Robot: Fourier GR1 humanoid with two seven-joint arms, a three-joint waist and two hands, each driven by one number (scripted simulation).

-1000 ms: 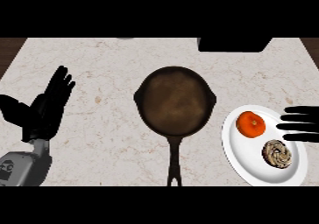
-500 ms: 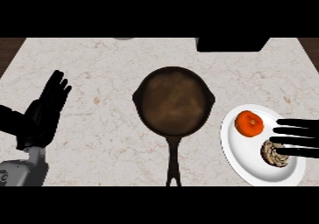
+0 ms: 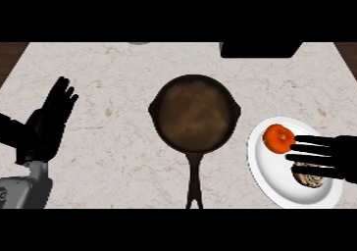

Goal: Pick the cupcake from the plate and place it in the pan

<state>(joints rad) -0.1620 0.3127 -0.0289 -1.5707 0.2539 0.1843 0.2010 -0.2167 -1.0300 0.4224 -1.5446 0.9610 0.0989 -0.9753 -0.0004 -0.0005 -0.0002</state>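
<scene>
- Two black hands showed over the pale marbled counter [image 3: 116,63], one at each side of the scene.
- The right hand [image 3: 339,158] came in from the right edge with its fingers [image 3: 312,148] stretched straight toward the left, spread over the white plate [image 3: 283,191]; it was open and curled round nothing.
- The cupcake [image 3: 309,179] lay on the near part of that plate, brownish and mottled, partly hidden under the fingers of the right hand, so only its near part and a strip between the fingers showed; which way it pointed, and any long axis, could not be told.
- Whether the fingers touched the cupcake could not be told.
- An orange-red round thing [image 3: 278,138] sat on the far part of the same plate, just beside the fingertips of the right hand.
- The pan [image 3: 194,115], dark and brown inside, sat in the middle of the counter, left of the plate and just apart from it.
- Its long handle [image 3: 193,181] ran straight toward the near edge, so the pan's long axis ran near to far.
- The left hand [image 3: 45,125] rested open at the left side, fingers straight and pointing far, above its grey forearm [image 3: 20,191], well apart from the pan.
- A dark block [image 3: 258,49] stood at the far edge, right of centre.
</scene>
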